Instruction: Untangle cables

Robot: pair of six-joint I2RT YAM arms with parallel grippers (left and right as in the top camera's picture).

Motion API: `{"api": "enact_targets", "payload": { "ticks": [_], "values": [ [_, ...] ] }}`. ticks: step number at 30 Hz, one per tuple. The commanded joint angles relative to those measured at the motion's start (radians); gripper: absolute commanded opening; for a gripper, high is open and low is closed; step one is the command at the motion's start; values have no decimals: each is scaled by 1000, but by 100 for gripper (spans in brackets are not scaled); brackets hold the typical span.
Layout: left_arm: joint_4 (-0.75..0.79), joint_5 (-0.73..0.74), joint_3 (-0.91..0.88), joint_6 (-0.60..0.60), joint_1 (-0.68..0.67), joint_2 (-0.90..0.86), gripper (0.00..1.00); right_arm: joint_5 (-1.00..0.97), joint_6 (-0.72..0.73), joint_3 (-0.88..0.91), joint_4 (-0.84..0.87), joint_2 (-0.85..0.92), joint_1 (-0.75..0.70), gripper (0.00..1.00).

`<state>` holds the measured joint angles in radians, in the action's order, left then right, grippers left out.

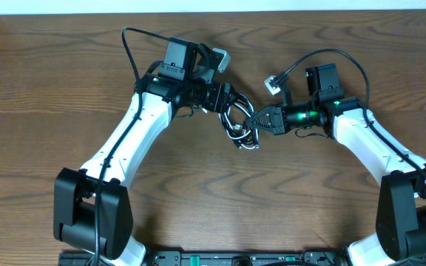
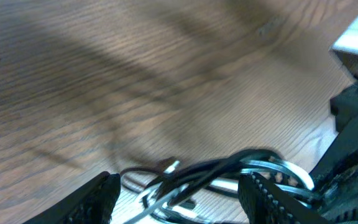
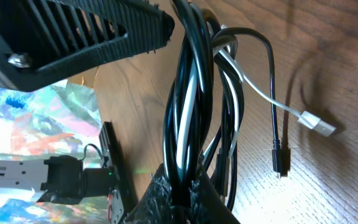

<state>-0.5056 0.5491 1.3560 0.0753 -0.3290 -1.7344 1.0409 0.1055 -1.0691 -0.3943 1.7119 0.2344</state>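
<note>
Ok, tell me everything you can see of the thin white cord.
The thin white cord is smooth and plastic-looking, ending in a flat white plug with a metal tip. It is looped into a long coil, intertwined with the thin black cord. The right end effector pinches the bundle at one end; the other passes between the open fingers of the left end effector, over the wooden table.

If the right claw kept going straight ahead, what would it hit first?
Probably the left gripper, just beyond the cables that the right gripper is clamping; depth is hard to judge.
</note>
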Motion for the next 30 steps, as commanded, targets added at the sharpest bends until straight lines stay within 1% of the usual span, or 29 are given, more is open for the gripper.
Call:
{"api": "enact_targets", "payload": {
  "ticks": [1, 4, 6, 9, 15, 18, 23, 28, 29, 30],
  "values": [
    [-26, -18, 3, 113, 5, -11, 66, 48, 21, -15, -3, 5, 5, 1],
    [-37, 0, 3, 150, 5, -11, 66, 74, 21, -15, -3, 5, 5, 1],
    [-36, 43, 3, 169, 5, -11, 66, 78, 21, -15, -8, 5, 5, 1],
    [-36, 52, 3, 198, 5, -11, 65, 78, 21, -15, -8, 5, 5, 1],
    [-35, 48, -1, 198, 5, -11, 62, 77, 21, -15, -8, 5, 5, 2],
    [-25, 35, -11, 198, 5, -13, 58, 77, 21, -15, -8, 5, 5, 3],
    [0, 34, -11, 196, 4, -55, 58, 77, 21, -15, -8, 5, 5, 3],
    [59, 42, -11, 160, -4, -101, 58, 77, 21, -15, -8, 5, 5, 4],
    [80, 42, -11, 143, -5, -109, 54, 77, 21, -15, -8, 5, 5, 4],
    [110, 41, -11, 128, -5, -118, 40, 77, 21, -15, -8, 5, 5, 5]
  ]
}}
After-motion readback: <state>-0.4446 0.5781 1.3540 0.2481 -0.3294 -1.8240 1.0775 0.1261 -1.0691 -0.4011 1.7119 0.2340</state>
